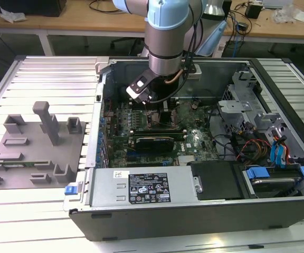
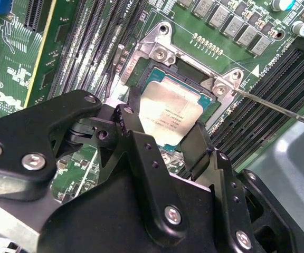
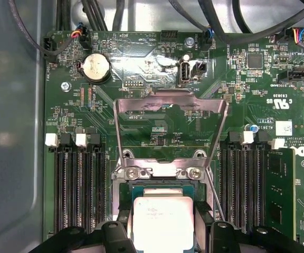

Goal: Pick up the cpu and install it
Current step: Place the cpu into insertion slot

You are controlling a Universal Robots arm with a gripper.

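- Reaching down into the open computer case (image 1: 205,224), the robot arm (image 1: 165,37) is standing over the green motherboard (image 1: 197,139), towards the case's far wall in the exterior view.
- The gripper (image 2: 163,125) (image 3: 163,217) is pinching the cpu (image 2: 170,113) (image 3: 163,224): in both wrist views its two black fingers (image 2: 141,150) (image 3: 115,232) are pressing against opposite edges of the chip.
- The cpu is lying flat, silvery-white top upward, within the outline of the metal-framed socket (image 2: 160,52) (image 3: 160,171). Whether it is fully seated or sitting just above the contacts cannot be told.
- The socket's load plate (image 3: 170,103) is lying swung open, reaching from the socket towards the coin cell battery (image 3: 95,67).
- A thin metal lever (image 2: 271,108) is angling away from one socket corner, crossing over the memory slots (image 2: 257,118).
- Memory slots are flanking the socket on both sides in the first wrist view.
- The grey moulded tray (image 1: 36,145) is resting outside the case at the exterior view's left, well apart from the gripper.
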